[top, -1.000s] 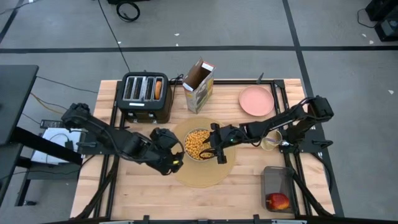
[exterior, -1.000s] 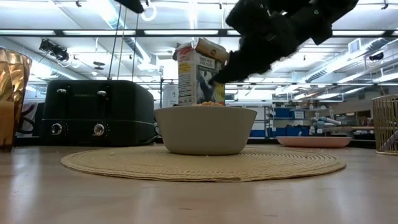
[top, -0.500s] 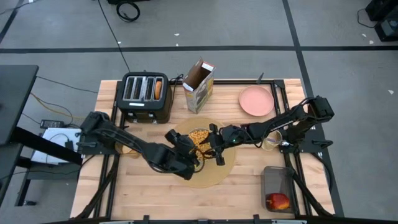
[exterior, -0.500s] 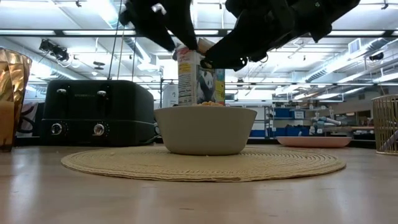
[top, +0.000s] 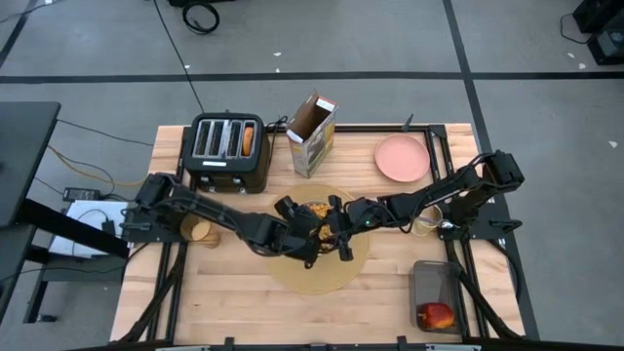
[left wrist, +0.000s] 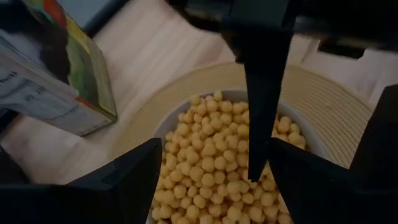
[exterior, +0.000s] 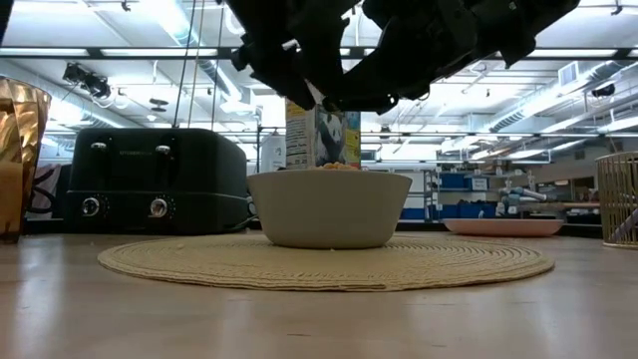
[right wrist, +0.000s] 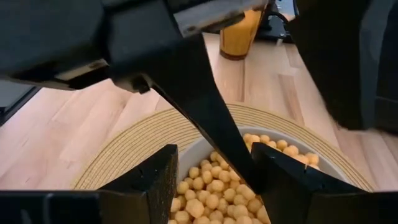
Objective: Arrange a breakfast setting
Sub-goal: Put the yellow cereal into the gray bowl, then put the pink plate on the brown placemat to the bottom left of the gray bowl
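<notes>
Left claw (top: 314, 244) moved over bowl (exterior: 329, 207) — meeting right claw (top: 343, 240)

We see a woven, rough placemat (exterior: 329, 263) on a pale wooden table (top: 224, 292), a smooth matt bowl (exterior: 329, 208), a glossy black toaster (exterior: 150, 179), a printed cardboard cereal box (top: 313, 133) and a translucent amber cup (exterior: 20, 150).

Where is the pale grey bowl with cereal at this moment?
In the high view, the pale grey bowl sits on the large round tan placemat at the table's middle, in front of the open cereal box, mostly hidden under both arms.
</notes>
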`<action>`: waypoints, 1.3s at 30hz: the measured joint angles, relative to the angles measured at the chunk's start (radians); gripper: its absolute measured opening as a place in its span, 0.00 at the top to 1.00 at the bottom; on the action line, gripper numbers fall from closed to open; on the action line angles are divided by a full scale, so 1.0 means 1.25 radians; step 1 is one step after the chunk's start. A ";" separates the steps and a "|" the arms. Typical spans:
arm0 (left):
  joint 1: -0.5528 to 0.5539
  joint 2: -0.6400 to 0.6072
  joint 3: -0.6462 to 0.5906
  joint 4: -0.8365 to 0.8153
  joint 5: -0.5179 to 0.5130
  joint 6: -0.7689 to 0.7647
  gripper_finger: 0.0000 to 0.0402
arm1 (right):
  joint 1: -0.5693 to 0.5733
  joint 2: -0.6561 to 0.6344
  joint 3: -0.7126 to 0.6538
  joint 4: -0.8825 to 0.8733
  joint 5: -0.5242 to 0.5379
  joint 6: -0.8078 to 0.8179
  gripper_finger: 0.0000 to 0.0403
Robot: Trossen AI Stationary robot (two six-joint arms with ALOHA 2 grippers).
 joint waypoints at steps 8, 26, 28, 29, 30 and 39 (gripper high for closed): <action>0.013 0.000 -0.001 -0.057 0.041 0.011 0.26 | 0.003 0.000 0.000 0.008 0.000 0.000 0.48; -0.029 -0.137 0.000 -0.177 0.307 -0.024 0.27 | 0.019 -0.167 0.000 -0.291 -0.022 -0.041 0.48; -0.050 -0.141 0.000 -0.203 0.357 -0.066 0.27 | 0.025 -0.202 0.000 -0.342 -0.016 -0.019 0.48; -0.061 -0.142 -0.001 -0.222 0.372 -0.087 0.27 | 0.030 -0.217 0.000 -0.364 -0.013 -0.002 0.48; -0.074 -0.140 -0.001 -0.231 0.383 -0.106 0.27 | 0.038 -0.232 0.000 -0.375 -0.004 0.016 0.48; -0.142 -0.090 -0.023 -0.195 0.430 -0.213 0.33 | 0.129 -0.357 0.000 -0.488 0.063 0.195 0.48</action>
